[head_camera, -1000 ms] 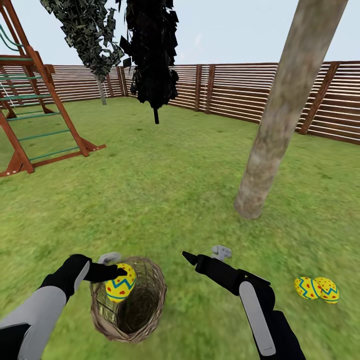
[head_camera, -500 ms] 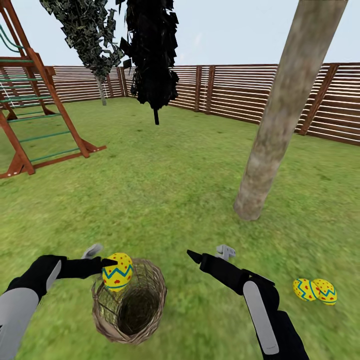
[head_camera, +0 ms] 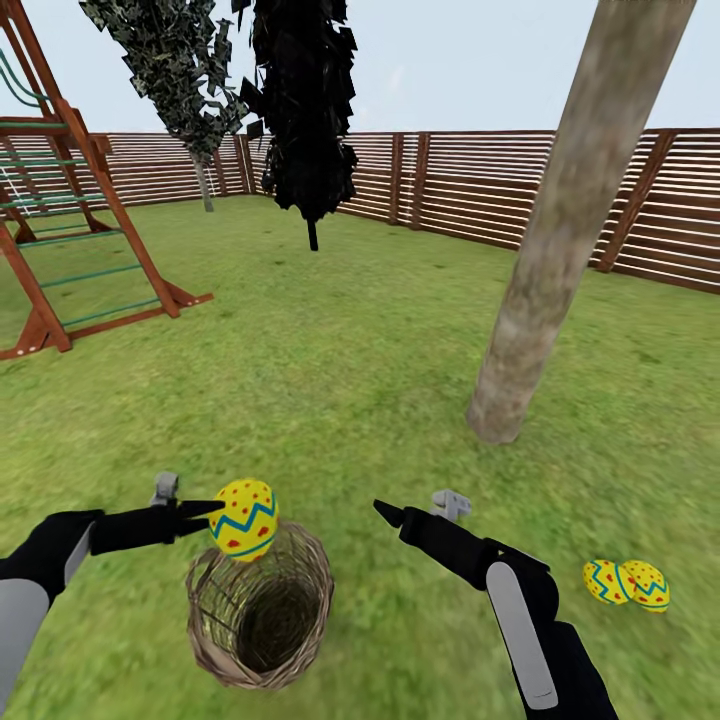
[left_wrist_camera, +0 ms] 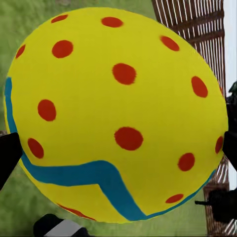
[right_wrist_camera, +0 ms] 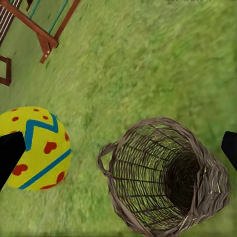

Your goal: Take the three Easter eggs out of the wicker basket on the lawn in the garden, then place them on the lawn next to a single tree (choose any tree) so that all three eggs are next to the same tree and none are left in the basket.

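My left gripper [head_camera: 222, 512] is shut on a yellow Easter egg [head_camera: 243, 518] with blue zigzag and red dots, held just above the far rim of the wicker basket [head_camera: 260, 612]. Up close, the left wrist view shows that egg [left_wrist_camera: 116, 113] between the black fingers [left_wrist_camera: 7, 155]. The basket's inside looks dark, with no egg showing in it [right_wrist_camera: 170, 180]. Two more eggs [head_camera: 627, 583] lie together on the lawn [head_camera: 330, 380] at the right, near the pale tree trunk [head_camera: 555, 250]. My right gripper [head_camera: 415, 508] hovers open right of the basket, holding nothing.
A red-brown play tower [head_camera: 60, 230] stands at the left. Two dark narrow trees [head_camera: 300, 110] rise in front of the slat fence [head_camera: 470, 185] that rings the yard. Open grass lies between the basket and the trunk's base [head_camera: 495, 415].
My left gripper has lifted the egg from the basket's mouth to above its rim, the arm drawing back to the left. The right arm has barely moved.
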